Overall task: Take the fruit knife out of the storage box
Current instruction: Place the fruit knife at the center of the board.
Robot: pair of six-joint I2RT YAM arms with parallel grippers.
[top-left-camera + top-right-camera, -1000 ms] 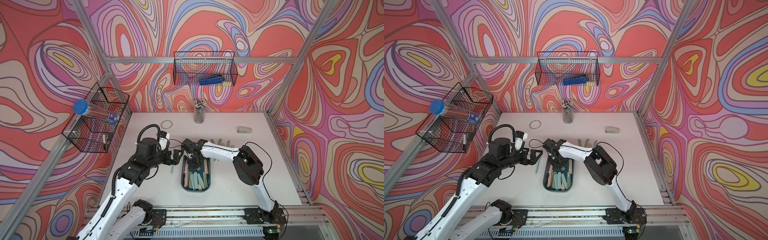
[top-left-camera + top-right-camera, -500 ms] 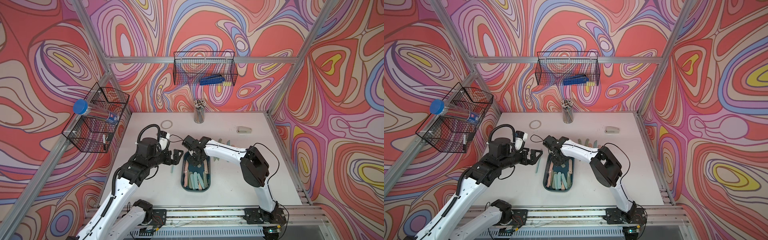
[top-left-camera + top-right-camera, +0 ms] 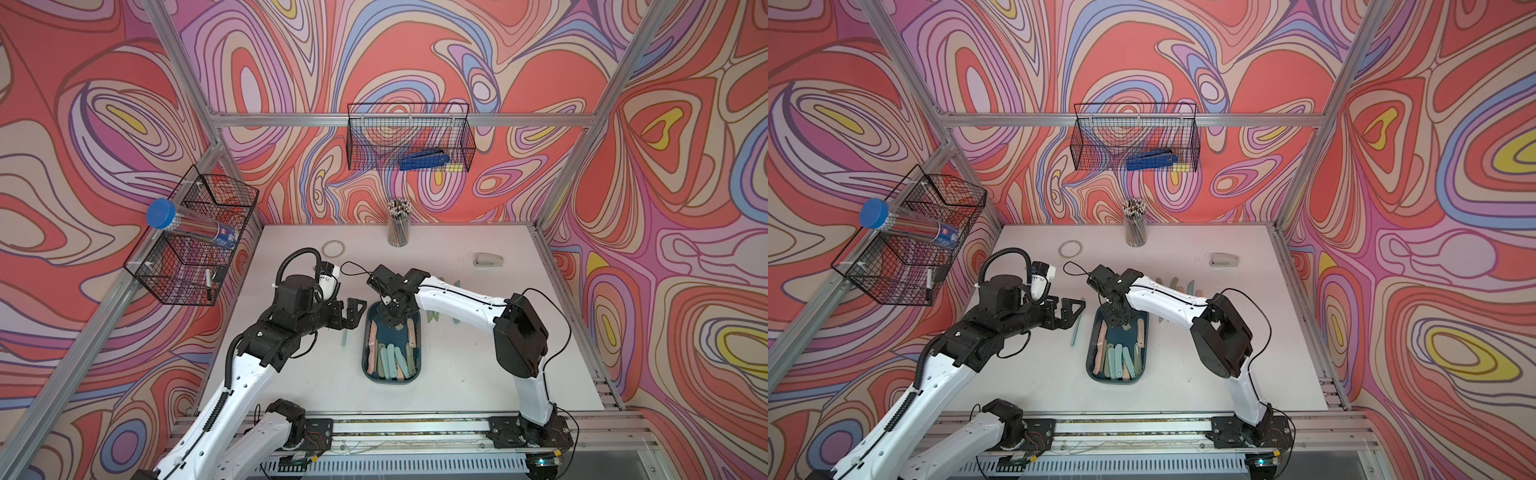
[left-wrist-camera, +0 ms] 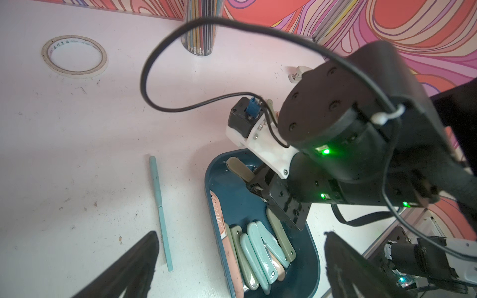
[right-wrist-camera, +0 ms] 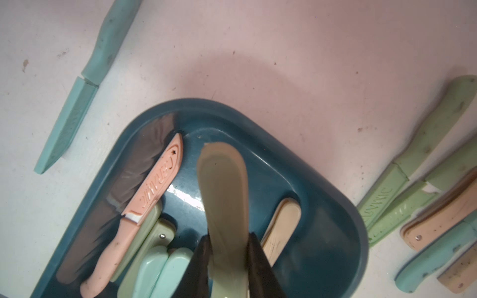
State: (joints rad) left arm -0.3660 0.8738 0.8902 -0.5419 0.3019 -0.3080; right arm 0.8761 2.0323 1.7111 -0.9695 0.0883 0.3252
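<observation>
White tabletop (image 5: 284,64), olive-green fruit knife (image 5: 224,193)

Walls (image 3: 415,50): swirling red, pink and lilac print on left, far and right sides. Aluminium frame (image 3: 291,119) along the corners. White tabletop (image 3: 457,365), scuffed, evenly lit. Black wire baskets: left wall basket (image 3: 195,249), far wall basket (image 3: 374,141).

Bench (image 3: 457,374): white, scuffed | centre: storage box (image 3: 392,380) | left of box, apart from it: teal sheathed knife (image 4: 155,178) | right of box: row of knives (image 5: 423,149) | rear: tape ring (image 4: 45,55), pencil cup (image 3: 398,230), stapler (image 3: 489,261)
</observation>
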